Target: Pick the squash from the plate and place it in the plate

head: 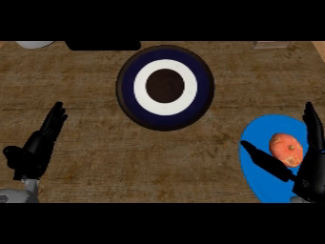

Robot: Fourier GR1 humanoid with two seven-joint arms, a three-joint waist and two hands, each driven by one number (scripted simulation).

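Observation:
An orange squash (286,148) lies on a bright blue plate (259,178) at the lower right of the counter. My right hand (315,164) hovers over that plate, open, with its fingers stretched up along the squash's right side and its thumb reaching out below and left of it. The squash sits in the gap between thumb and fingers; I cannot tell whether they touch it. A second plate (166,86) with dark blue, white and dark brown rings stands at the upper middle. My left hand (36,150) rests open at the lower left, fingers up.
The wooden counter (87,105) runs across the view, with lighter edge strips at the far left and right. A dark object (103,45), a pale rounded thing (35,44) and a small light item (270,45) sit along the back edge.

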